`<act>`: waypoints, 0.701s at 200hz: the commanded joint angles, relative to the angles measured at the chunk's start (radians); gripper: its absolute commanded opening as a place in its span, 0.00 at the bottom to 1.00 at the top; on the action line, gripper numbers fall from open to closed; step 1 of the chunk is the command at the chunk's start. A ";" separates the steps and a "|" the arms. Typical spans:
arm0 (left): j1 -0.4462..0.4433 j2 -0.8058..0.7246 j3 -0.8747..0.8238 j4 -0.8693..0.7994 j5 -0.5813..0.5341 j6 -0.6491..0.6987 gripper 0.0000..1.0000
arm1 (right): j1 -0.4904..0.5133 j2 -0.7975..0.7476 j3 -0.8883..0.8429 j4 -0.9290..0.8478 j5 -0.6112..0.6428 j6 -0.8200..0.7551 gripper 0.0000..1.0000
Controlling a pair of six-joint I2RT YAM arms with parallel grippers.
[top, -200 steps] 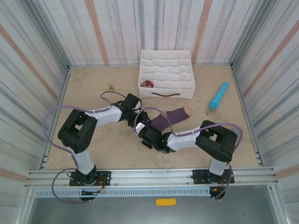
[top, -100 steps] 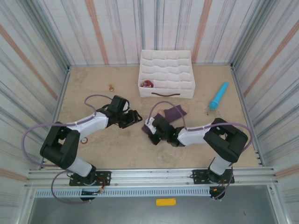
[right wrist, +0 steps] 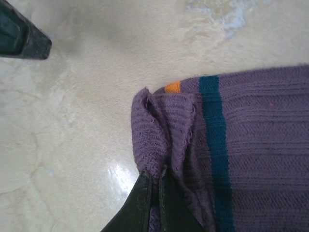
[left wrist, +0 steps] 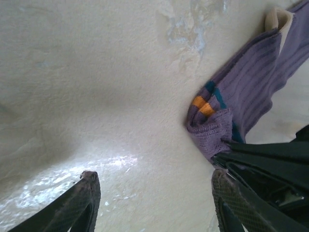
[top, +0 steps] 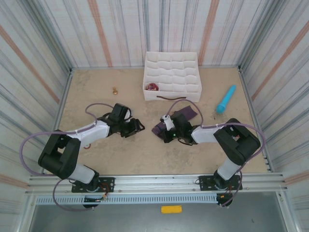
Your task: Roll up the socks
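Presently the right gripper point(right wrist: 153, 180) has its two fingers pressed together on the bunched end of the purple sock point(right wrist: 260, 145), with no gap between them. From the pinch the sock runs away flat along the table point(top: 120, 154), its teal and orange stripes lying just past the fingertips. The left gripper point(left wrist: 154, 176) stands with its jaws wide apart and nothing between them. It faces the right gripper across a short stretch of bare surface, the sock's gathered end just ahead of it and toward one finger.

Assessment: the roll is barely started. Only the edge is crumpled over, no full turn is formed, and nearly the whole length lies unrolled. A tan patch point(left wrist: 277, 19) shows partway along the sock, at its edge; whether it is the heel or the second sock cannot be told. A white divided box point(top: 172, 83) sits well beyond both grippers. Remaining, by this reading: roll the length and secure the bundle.
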 commanded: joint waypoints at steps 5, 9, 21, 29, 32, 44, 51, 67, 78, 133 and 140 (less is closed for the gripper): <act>-0.053 0.048 0.013 0.099 0.021 -0.037 0.60 | -0.070 0.064 -0.009 -0.052 -0.223 0.109 0.00; -0.062 0.059 0.019 0.105 0.019 -0.040 0.60 | -0.080 0.073 -0.003 -0.050 -0.243 0.119 0.00; -0.085 0.095 0.038 0.119 0.011 -0.057 0.59 | -0.106 0.097 0.004 -0.034 -0.291 0.151 0.00; -0.094 0.118 0.051 0.127 0.007 -0.067 0.57 | -0.122 0.110 0.005 -0.023 -0.312 0.170 0.00; -0.098 0.126 0.053 0.128 0.005 -0.071 0.57 | -0.128 0.114 0.005 -0.018 -0.320 0.178 0.00; -0.110 0.154 0.064 0.145 -0.003 -0.093 0.56 | -0.157 0.131 -0.004 0.019 -0.356 0.214 0.00; -0.117 0.166 0.065 0.169 -0.003 -0.107 0.55 | -0.170 0.144 -0.012 0.049 -0.386 0.235 0.00; -0.134 0.197 0.085 0.187 -0.005 -0.126 0.54 | -0.191 0.167 -0.020 0.095 -0.420 0.270 0.00; -0.147 0.216 0.105 0.187 -0.012 -0.133 0.53 | -0.195 0.175 -0.024 0.105 -0.422 0.278 0.00; -0.172 0.307 0.150 0.193 -0.040 -0.192 0.35 | -0.211 0.219 -0.036 0.182 -0.442 0.327 0.00; -0.171 0.315 0.153 0.188 -0.042 -0.195 0.31 | -0.213 0.225 -0.039 0.196 -0.446 0.334 0.00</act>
